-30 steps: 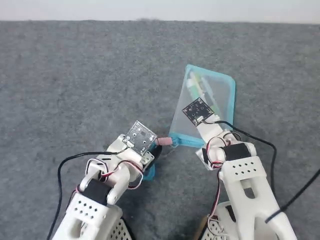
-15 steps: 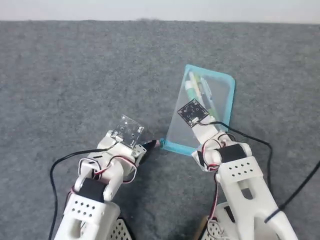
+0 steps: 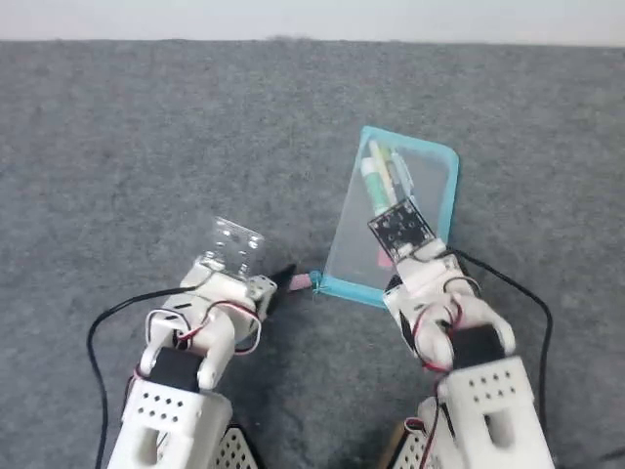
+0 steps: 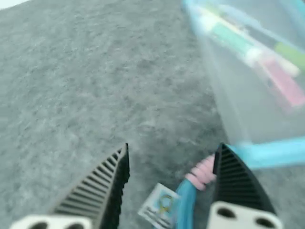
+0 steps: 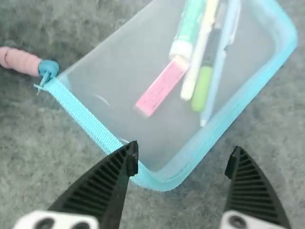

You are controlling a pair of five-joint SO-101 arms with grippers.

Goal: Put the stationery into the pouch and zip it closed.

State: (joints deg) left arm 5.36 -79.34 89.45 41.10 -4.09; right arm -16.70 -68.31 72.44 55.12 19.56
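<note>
The translucent pouch (image 3: pixel 400 210) with teal trim lies flat on the grey mat, with pens (image 5: pixel 202 62) and a pink eraser (image 5: pixel 159 88) inside. Its zip edge (image 5: pixel 83 119) looks closed, and the pink zipper pull (image 3: pixel 299 282) sticks out at the near left corner. My left gripper (image 4: pixel 173 152) is open just beside that corner. The pull (image 4: pixel 202 171) lies loose on the mat, partly hidden behind one finger (image 4: pixel 236 179). My right gripper (image 5: pixel 183 149) hangs open above the pouch's near end, touching nothing.
Grey mat (image 3: pixel 146 147) spreads wide to the left and behind the pouch. A small paper label (image 4: pixel 159 207) on a teal strap hangs by the pull. Both arm bases and their cables (image 3: pixel 98 342) crowd the near edge.
My left gripper drew back to the left from the pouch's corner and opened, leaving the pink pull lying free. The right arm pulled back slightly towards its base.
</note>
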